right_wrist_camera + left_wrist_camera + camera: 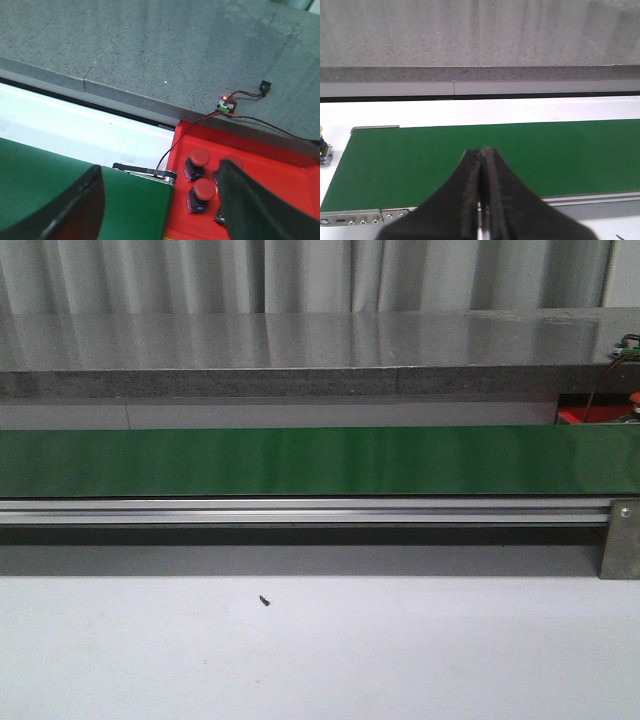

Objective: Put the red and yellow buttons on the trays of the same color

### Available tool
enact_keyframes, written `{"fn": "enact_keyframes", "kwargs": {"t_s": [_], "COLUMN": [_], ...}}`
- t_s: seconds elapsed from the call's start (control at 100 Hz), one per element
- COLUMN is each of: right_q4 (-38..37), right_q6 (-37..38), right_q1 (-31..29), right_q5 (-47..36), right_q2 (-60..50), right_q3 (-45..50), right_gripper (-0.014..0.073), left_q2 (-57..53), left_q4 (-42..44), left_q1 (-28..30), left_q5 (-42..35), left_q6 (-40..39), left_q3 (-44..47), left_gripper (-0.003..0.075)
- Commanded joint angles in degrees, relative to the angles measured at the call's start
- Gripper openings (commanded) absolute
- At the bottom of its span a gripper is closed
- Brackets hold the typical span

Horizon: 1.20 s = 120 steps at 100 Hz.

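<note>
Three red buttons [198,157] [203,190] [232,162] stand upright in the red tray [285,175] just past the end of the green belt [125,205]. My right gripper [160,169] is open and holds nothing; one finger is over the belt and the other over the tray, hiding part of a further button [220,218]. My left gripper [482,151] is shut on nothing above the belt's other end [420,160]. At that view's edge a black-bodied button with a trace of yellow [324,146] stands beside the belt. The yellow tray is almost out of view. Neither gripper shows in the front view.
The green belt [300,462] runs across the front view on an aluminium rail [300,510], with a grey stone ledge [300,350] behind. A corner of the red tray [592,416] shows far right. A small circuit board with wires [226,106] lies on the ledge. A black speck [264,601] marks the white table.
</note>
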Motion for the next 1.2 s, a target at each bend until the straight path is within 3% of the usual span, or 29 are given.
{"fn": "enact_keyframes", "kwargs": {"t_s": [0.0, 0.21, 0.45, 0.83, 0.92, 1.12, 1.19], "right_q4": [2.3, 2.5, 2.5, 2.5, 2.5, 2.5, 2.5], "right_q6": [0.0, 0.1, 0.9, 0.8, 0.8, 0.8, 0.8], "right_q1": [1.3, 10.5, 13.2, 13.3, 13.3, 13.3, 13.3], "right_q5": [-6.6, -15.7, -29.6, -28.5, -28.4, -27.4, -27.4], "right_q2": [-4.9, -11.7, -16.1, -16.8, -16.8, -16.8, -16.8], "right_q3": [4.3, 18.1, 28.4, 28.9, 28.9, 28.9, 28.9], "right_gripper": [0.0488, 0.0488, 0.0487, 0.0477, 0.0366, -0.0076, -0.0067], "left_q2": [0.2, 0.2, 0.2, 0.2, 0.2, 0.2, 0.2], "left_q4": [-1.9, -1.9, -1.9, -1.9, -1.9, -1.9, -1.9], "left_q1": [0.2, 0.2, 0.2, 0.2, 0.2, 0.2, 0.2], "left_q5": [-3.0, -3.0, -3.0, -3.0, -3.0, -3.4, -4.0], "left_q6": [0.0, 0.0, 0.0, 0.0, 0.0, 0.0, 0.0], "left_q3": [-1.7, -1.7, -1.7, -1.7, -1.7, -1.7, -1.7], "left_gripper": [-0.002, -0.002, -0.002, -0.002, -0.002, -0.0019, -0.0018]}}
